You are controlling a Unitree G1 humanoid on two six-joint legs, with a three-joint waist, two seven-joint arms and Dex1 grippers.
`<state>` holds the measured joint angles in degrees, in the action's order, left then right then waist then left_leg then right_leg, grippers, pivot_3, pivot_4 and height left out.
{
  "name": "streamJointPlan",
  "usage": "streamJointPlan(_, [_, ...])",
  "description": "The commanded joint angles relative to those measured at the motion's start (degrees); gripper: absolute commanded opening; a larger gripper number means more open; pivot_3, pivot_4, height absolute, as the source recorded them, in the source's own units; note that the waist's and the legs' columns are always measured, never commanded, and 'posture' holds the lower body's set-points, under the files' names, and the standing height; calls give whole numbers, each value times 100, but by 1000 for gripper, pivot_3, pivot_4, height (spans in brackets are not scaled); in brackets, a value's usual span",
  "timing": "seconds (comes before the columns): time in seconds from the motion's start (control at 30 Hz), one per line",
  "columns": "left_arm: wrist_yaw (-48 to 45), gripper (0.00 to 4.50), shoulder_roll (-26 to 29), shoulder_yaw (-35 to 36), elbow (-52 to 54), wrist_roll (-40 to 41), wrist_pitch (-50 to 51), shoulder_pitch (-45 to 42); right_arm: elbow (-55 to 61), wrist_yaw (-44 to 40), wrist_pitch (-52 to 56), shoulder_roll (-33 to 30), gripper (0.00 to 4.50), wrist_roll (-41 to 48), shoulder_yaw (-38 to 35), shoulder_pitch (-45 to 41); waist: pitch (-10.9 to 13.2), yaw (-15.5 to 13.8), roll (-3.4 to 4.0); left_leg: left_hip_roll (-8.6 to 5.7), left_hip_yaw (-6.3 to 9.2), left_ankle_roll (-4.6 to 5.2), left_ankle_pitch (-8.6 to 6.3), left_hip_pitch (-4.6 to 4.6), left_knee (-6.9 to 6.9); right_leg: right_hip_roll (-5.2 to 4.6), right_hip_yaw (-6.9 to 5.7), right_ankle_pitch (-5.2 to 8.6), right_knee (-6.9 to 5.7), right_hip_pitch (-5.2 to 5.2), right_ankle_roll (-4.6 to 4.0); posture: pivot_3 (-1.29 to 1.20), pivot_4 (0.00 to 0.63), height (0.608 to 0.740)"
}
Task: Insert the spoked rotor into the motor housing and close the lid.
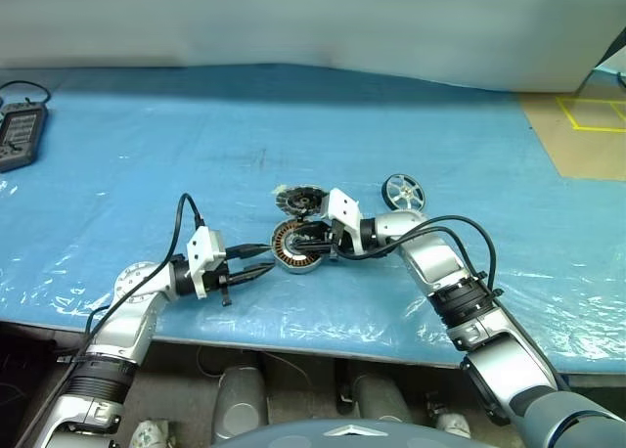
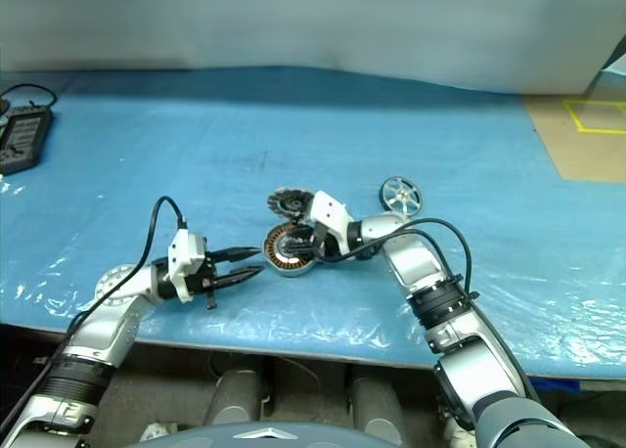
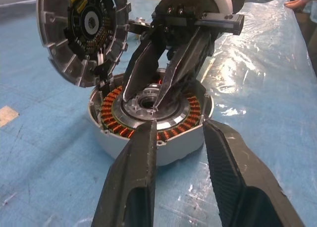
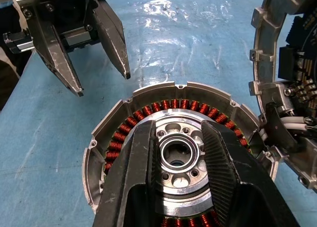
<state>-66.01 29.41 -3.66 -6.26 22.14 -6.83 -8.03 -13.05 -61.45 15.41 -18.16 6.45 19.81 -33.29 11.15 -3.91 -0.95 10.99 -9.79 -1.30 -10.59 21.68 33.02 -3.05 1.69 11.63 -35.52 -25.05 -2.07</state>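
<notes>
Head views, motor housing [image 1: 296, 246]: lies flat on the blue worktop [image 1: 147, 155], copper windings up, hub bare. No rotor is seated in it.
Head views, spoked rotor [image 1: 404, 192]: rests on the worktop well apart from the motor housing, on its far right side, untouched by either gripper. Insertion judged not yet begun.
Head views, lid [image 1: 297, 203]: stands tilted against the far edge of the motor housing, swung open, ribbed face showing. Closing remains to be done.
Head views, right gripper [image 1: 305, 241]: reaches over the motor housing from its right side.
Head views, left gripper [image 1: 252, 260]: hovers level just beside the near-left rim of the motor housing, holding nothing.
Left wrist view, left gripper [image 3: 179, 133]: fingers parted with an empty gap, just short of the motor housing's rim; the lid rises beyond the housing.
Right wrist view, right gripper [image 4: 179, 138]: fingers [image 4: 141, 157] part-spread either side of the silver hub [image 4: 178, 155]; whether they press on it I cannot tell. No loose part is held.
Remaining, judged: fetch the spoked rotor, seat it on the hub, then fold the lid down.
</notes>
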Motion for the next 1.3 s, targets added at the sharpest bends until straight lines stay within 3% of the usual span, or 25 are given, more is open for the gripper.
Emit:
streamJointPlan(0.03, [-20,1537,16,105,73,10,-102,-17,61,-23,-90,9,1495,56,-79,-99,0,0,0,0,0,0,0,0,0,0,0,0,0,0,0,0,150,740])
streamJointPlan(0.17, [36,1537,20,95,165,10,-47,-8,90,-81,-71,0,1495,114,-113,-115,0,0,0,0,0,0,0,0,0,0,0,0,0,0,0,0,150,740])
streamJointPlan(0.27, [90,1537,27,77,298,24,51,4,284,-175,42,-45,827,279,-214,-96,0,0,0,0,0,0,0,0,0,0,0,0,-1,0,0,0,150,740])
streamJointPlan(0.33, [109,1537,31,73,366,34,101,17,396,-204,96,-90,121,338,-270,-77,0,-1,0,0,0,0,0,0,0,0,0,0,-1,0,0,0,150,740])
streamJointPlan(0.37, [118,1537,36,72,409,48,141,19,491,-235,140,-142,28,397,-322,-53,0,-1,0,0,0,0,0,0,0,0,0,0,-1,0,0,0,150,740])
streamJointPlan(0.7, [46,1537,61,71,599,176,430,-23,1305,-535,794,-1261,28,874,-901,342,-2,-12,-3,-2,1,0,0,-1,1,0,1,0,1,3,0,0,150,740])
streamJointPlan(0.83, [-2,1537,15,56,448,127,390,-115,439,15,476,-1729,28,424,-1288,-79,-2,-2,-3,-3,0,0,0,-9,2,0,3,0,-3,6,0,0,150,740])
streamJointPlan(0.97, [-8,1537,-29,36,395,94,370,-160,-163,31,160,-2066,871,285,-1424,-413,-2,-4,-2,-8,0,-4,3,-8,3,-2,3,0,-2,9,0,0,150,740])
streamJointPlan(1.17, [19,1537,-59,28,446,71,367,-132,-1014,227,-382,-2263,2902,-250,-1266,-652,-2,-10,-2,-7,-2,1,1,-5,4,8,-1,1,-3,6,-4,0,150,740])
streamJointPlan(1.3, [30,1537,-43,51,461,51,325,-72,-1187,153,-394,-2278,2902,-266,-1325,-626,-2,-8,-2,-6,-2,3,1,-3,7,1,1,1,-3,6,-4,0,150,740])
